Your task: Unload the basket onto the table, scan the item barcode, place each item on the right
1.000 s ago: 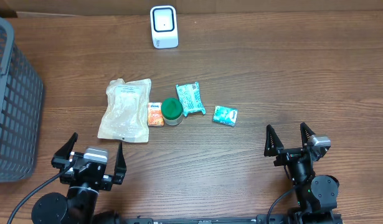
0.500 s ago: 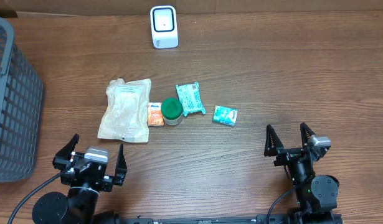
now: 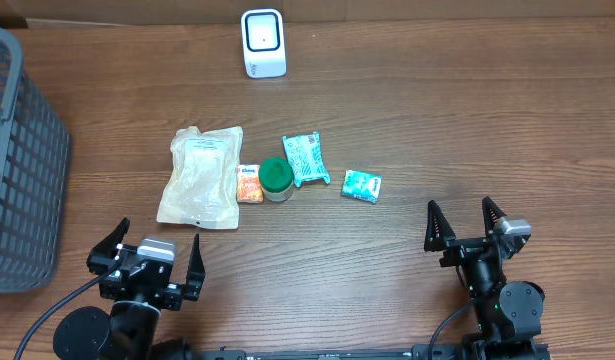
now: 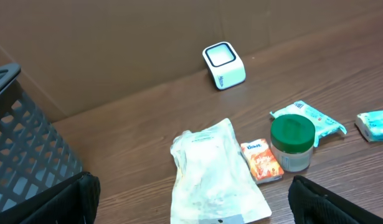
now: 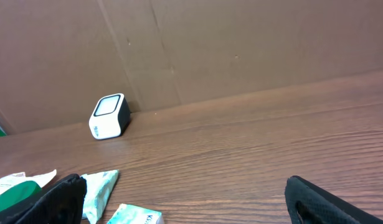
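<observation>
1. The table (image 3: pixel 437 120) is brown wood.
2. A grey basket (image 3: pixel 17 170) sits at its left edge.
3. The left gripper (image 3: pixel 155 232) and right gripper (image 3: pixel 459 205) wait at the near edge, both wide open and holding nothing.
4. A pale pouch (image 3: pixel 199 176) lies flat in the middle.
5. The white scanner (image 3: pixel 263 43) stands at the far edge (well apart from the items).
6. Right of the pouch lie an orange packet (image 3: pixel 249 184), a jar (image 3: pixel 276 179), a teal packet (image 3: pixel 306 158) and a box (image 3: pixel 361 185).
</observation>
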{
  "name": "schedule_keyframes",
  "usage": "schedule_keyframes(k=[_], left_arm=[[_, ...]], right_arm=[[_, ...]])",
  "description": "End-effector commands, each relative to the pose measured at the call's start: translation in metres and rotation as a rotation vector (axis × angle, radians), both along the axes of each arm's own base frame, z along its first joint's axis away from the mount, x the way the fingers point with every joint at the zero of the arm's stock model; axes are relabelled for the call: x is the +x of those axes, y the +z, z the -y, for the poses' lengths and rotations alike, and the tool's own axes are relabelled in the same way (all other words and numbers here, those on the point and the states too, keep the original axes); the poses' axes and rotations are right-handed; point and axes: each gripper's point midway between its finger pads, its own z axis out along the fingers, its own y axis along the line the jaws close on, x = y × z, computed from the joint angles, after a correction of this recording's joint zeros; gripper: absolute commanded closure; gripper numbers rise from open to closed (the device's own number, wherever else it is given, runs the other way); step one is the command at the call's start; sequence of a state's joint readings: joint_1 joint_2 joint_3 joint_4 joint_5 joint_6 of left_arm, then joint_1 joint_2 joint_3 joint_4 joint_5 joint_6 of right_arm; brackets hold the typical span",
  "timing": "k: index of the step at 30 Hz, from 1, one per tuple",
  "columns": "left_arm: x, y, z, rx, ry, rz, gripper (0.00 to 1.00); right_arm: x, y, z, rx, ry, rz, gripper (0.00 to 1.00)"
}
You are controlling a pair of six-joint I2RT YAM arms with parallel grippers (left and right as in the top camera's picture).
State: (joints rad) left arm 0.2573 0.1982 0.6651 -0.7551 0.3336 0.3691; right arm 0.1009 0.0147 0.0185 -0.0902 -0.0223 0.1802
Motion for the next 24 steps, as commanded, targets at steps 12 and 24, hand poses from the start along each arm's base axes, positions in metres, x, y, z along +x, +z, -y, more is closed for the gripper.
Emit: schedule_keyframes(k=[12,24], left_arm=[[-0.0011,0.0021,0.0017,-0.09,0.016,0.005,0.01],[-0.0007,0.0025,-0.001,-0.096,0.034,0.006,0.0]], right_arm=[[-0.0001,-0.0016,-0.0019,0.002,0.008,0.004,0.0],[-0.0001,-0.0016,-0.0019,0.002,0.008,0.004,0.0]])
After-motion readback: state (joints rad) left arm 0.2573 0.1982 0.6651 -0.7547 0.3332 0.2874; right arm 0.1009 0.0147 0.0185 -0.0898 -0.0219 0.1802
